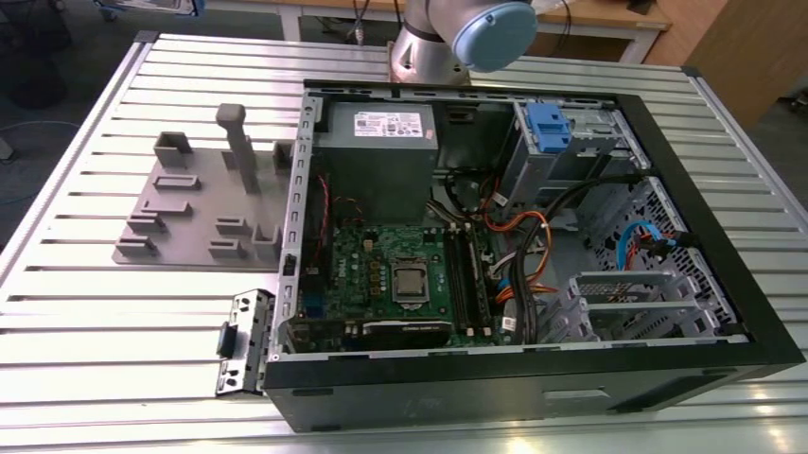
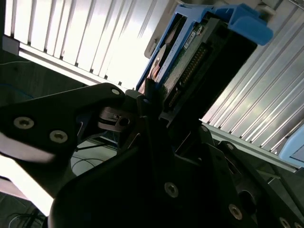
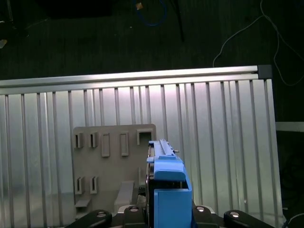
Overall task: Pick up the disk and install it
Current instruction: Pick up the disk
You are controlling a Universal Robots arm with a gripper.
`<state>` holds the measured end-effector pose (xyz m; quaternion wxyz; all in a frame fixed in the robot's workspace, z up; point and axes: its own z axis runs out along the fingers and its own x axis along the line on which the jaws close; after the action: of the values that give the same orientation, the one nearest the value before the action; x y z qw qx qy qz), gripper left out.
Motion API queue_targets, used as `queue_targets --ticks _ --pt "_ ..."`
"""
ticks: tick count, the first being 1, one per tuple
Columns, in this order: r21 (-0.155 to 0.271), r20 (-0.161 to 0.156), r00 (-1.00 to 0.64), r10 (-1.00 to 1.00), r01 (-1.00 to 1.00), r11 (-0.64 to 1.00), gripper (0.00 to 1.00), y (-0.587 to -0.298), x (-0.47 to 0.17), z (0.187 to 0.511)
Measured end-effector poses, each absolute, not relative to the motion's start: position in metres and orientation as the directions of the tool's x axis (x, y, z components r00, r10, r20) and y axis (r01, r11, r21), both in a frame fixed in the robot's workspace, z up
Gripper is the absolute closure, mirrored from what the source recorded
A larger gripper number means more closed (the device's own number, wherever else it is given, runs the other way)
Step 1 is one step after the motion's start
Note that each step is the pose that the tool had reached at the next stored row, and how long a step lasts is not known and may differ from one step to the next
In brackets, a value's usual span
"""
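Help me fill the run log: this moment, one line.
gripper: shut on disk | disk: held above table, near plate | install: not yet done

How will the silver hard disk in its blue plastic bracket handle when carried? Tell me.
The silver hard disk in its blue plastic bracket looks rigid, unlikely to flex. Clamped on edge in the pincer, it stands tall and could pivot if bumped. Its exposed connector pins look fragile.
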<state>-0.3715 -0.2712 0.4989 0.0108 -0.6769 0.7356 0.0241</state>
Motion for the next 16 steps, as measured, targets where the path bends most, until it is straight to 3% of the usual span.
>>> queue_targets --ticks 16 --pt "0.021 -0.047 -0.083 -0.995 -0.996 0.082 0.64 -0.273 -0.361 0.499"
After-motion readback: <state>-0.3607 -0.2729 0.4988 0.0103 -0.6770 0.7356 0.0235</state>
